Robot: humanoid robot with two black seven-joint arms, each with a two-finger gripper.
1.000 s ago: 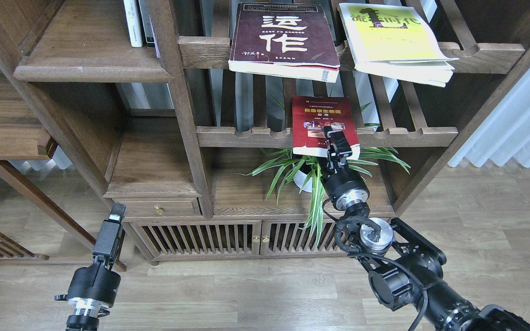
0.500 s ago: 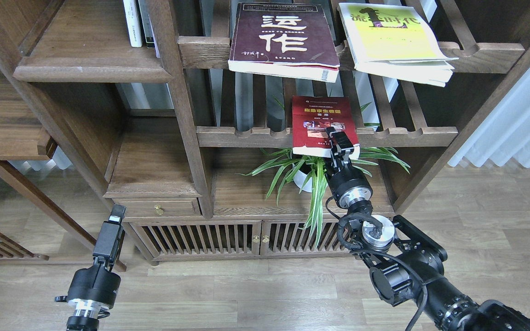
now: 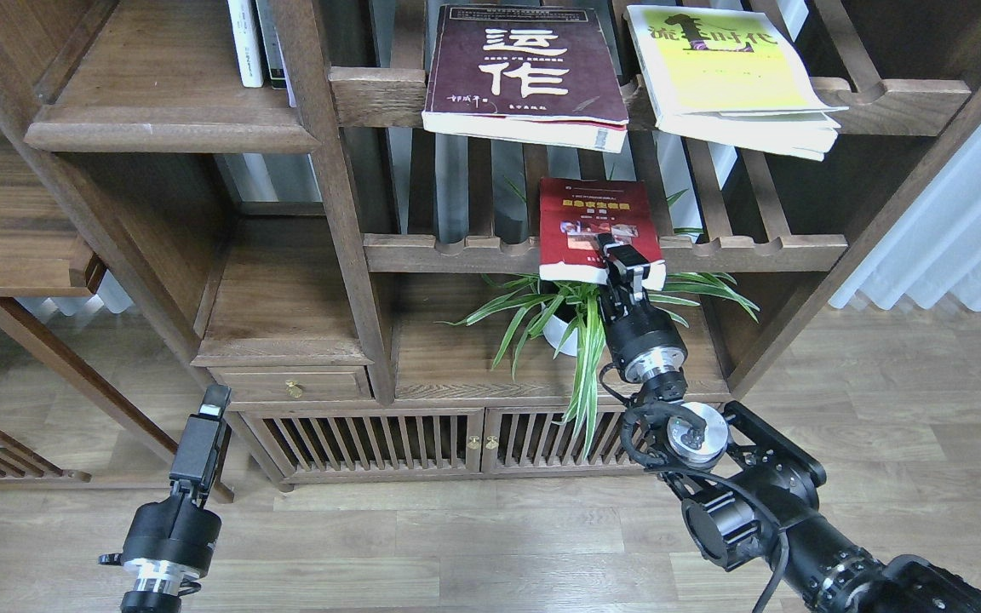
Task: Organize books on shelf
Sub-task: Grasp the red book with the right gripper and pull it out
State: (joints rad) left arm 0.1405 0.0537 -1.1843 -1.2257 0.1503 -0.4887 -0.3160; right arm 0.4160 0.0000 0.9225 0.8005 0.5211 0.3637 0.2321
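Pick-up step: the right gripper [image 3: 624, 266] has its fingers clamped on the red book's [image 3: 593, 226] near edge overhanging the slatted shelf [image 3: 729, 251]; next move calls for a level withdrawal; left gripper's [image 3: 201, 434] state is indeterminate.

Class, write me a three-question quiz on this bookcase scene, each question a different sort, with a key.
1. True or false: the right gripper grips the red book at its near edge.
2. Which book lies left on the upper slatted shelf? A. maroon book B. yellow book
3. Fill in: below the red book stands a potted ____.

Key: 1 true; 2 A; 3 plant.
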